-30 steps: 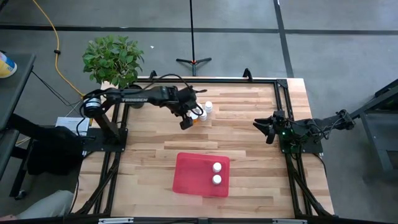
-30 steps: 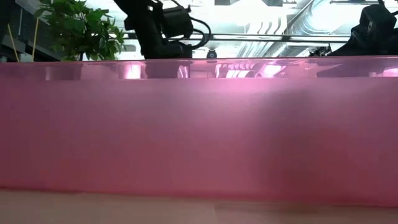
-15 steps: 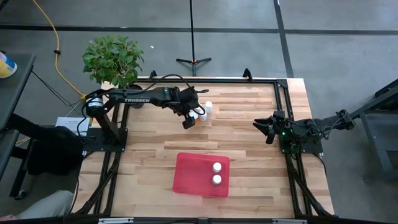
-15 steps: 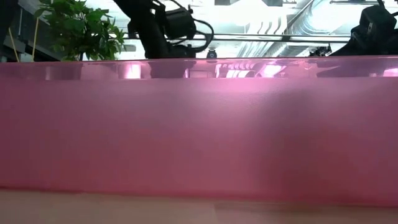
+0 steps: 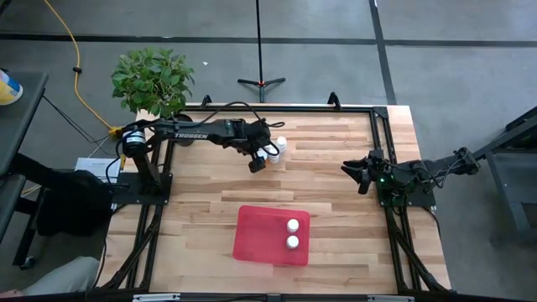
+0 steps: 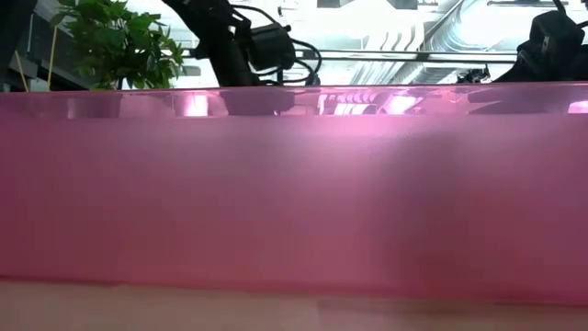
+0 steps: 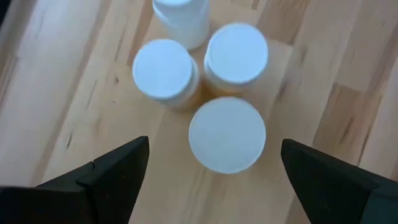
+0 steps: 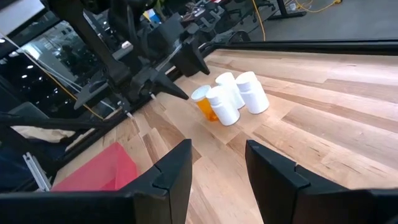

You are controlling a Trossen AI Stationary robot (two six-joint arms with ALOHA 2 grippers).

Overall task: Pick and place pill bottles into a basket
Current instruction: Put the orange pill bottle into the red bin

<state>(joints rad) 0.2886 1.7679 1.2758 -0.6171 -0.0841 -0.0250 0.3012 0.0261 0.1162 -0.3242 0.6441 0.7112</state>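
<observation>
Several pill bottles [image 5: 273,149] with white caps stand upright in a tight cluster on the far middle of the table; some have orange bodies [image 8: 206,107]. My left gripper [image 5: 258,162] hovers open just above and beside them, pointing steeply down. In its wrist view the nearest cap [image 7: 227,134] lies between its two spread fingers, and I see no touch. Two more bottles [image 5: 292,233] stand in the basket [image 5: 260,236], a flat red tray at the table's near middle. My right gripper [image 5: 362,177] waits partly open at the right edge, holding nothing.
A leafy potted plant [image 5: 153,77] stands off the table's far left corner. The basket's pink wall [image 6: 294,193] fills the low view. Bare wood lies between the bottle cluster and the basket.
My left gripper has sunk a little toward the bottle cluster, shifting slightly toward the table's right edge, and has tipped further downward. The bottles and the basket have stayed put.
</observation>
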